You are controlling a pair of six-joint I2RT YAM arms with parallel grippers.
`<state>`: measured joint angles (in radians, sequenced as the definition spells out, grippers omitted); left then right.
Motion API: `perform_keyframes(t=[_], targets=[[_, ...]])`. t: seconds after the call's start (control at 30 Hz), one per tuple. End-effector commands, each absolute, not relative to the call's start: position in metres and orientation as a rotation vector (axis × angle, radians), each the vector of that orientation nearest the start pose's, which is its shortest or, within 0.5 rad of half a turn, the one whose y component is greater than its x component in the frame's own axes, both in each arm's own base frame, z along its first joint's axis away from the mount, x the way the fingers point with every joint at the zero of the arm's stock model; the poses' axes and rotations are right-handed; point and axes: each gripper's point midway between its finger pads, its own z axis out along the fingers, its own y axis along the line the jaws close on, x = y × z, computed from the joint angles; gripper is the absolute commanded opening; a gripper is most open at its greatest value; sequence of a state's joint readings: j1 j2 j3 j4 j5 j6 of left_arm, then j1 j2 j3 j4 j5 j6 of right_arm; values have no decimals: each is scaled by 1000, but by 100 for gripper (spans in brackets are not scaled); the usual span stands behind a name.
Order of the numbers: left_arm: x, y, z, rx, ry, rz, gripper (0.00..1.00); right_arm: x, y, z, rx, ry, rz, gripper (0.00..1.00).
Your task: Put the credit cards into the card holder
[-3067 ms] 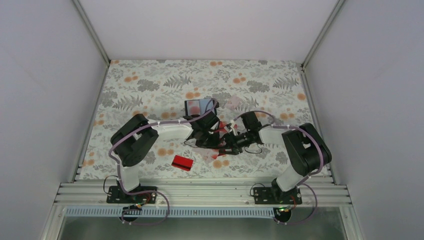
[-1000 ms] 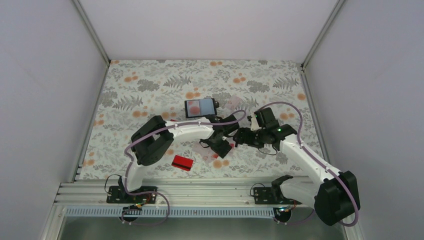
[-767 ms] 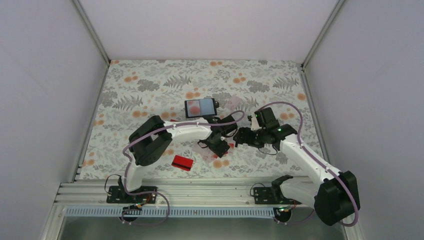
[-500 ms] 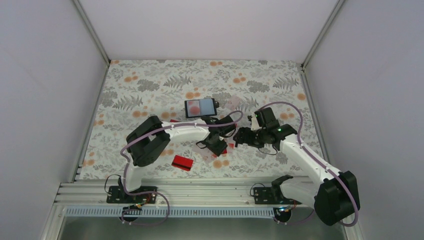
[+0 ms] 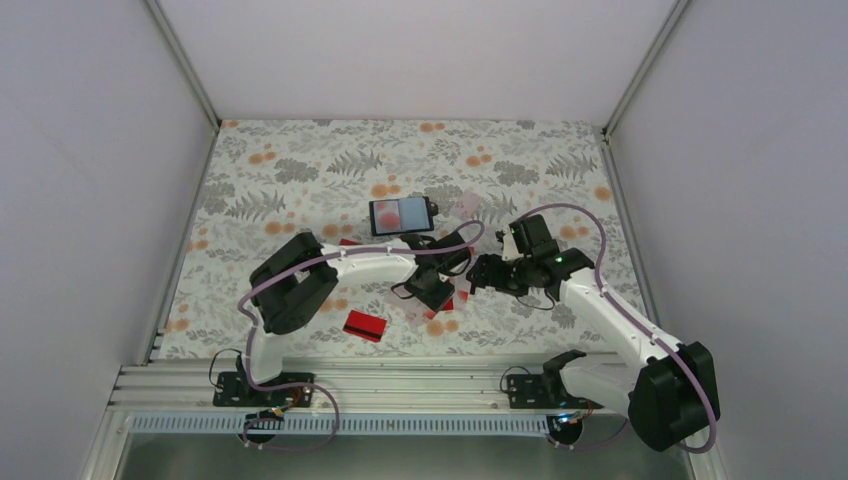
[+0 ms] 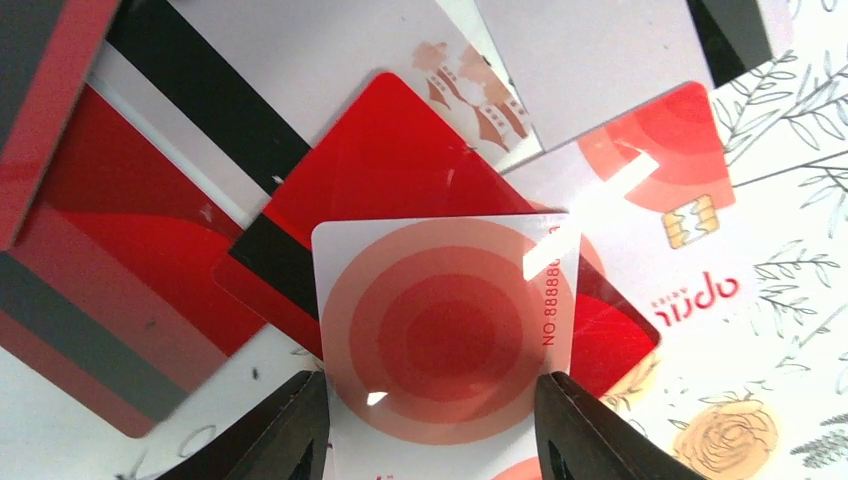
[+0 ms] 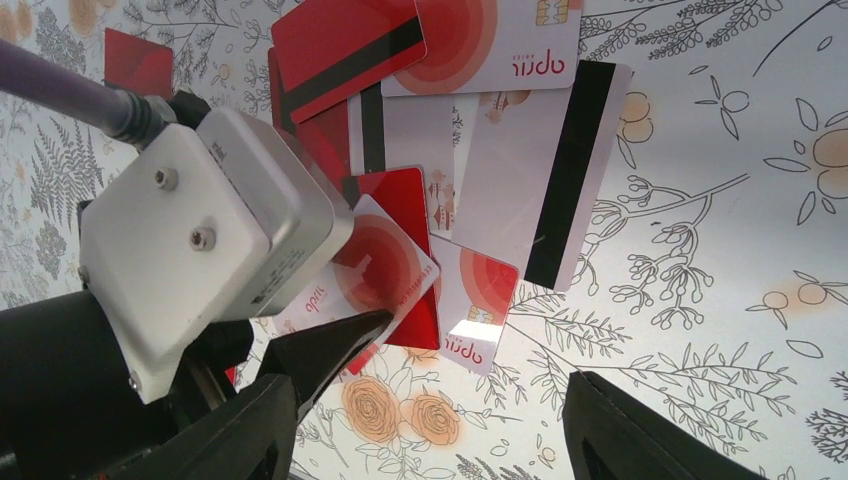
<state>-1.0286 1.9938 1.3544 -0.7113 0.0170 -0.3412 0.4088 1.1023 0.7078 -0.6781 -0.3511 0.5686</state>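
Mostly the cards [image 6: 400,170] lie in an overlapping heap on the flowered cloth [image 5: 300,170], near the middle and toward the near side. One red card [image 5: 365,325] lies apart, to the left of the heap. On top sits a white card with red rings [image 6: 450,320], and the left gripper [image 6: 432,378] has a finger at each of its side edges; I cannot tell whether it is gripping. Farther back, apart from the heap, the card holder [image 5: 402,215] lies open. The right gripper [image 7: 430,380] hovers at the heap's right side, jaws wide apart and empty
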Motion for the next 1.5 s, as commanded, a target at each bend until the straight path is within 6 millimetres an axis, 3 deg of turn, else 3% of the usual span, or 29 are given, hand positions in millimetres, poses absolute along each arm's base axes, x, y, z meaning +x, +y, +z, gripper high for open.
perform_keyframes(t=[0.0,0.1,0.2,0.23,0.37,0.5,0.67,1.13,1.47], targets=[[188,-358,12,1012,2874,-309,51,221,159,111,114,2741,780,68],[186,-360,18,1020,2862,-317,55,220,159,110,116,2744,787,68],[183,-361,21,1025,2854,-298,81,219,159,110,119,2746,790,68],[181,-361,20,1030,2856,-296,85,219,160,110,119,2747,793,68],[175,-362,13,1043,2865,-292,91,216,160,108,121,2752,800,68],[178,-359,2,1036,2882,-208,90,214,159,108,122,2751,803,68],[182,-347,-10,994,2911,-60,80,214,158,110,123,2744,799,68],[168,-326,-36,1059,2914,156,65,211,158,110,125,2742,814,68],[168,-332,-35,1088,2891,178,53,211,158,111,128,2739,819,68]])
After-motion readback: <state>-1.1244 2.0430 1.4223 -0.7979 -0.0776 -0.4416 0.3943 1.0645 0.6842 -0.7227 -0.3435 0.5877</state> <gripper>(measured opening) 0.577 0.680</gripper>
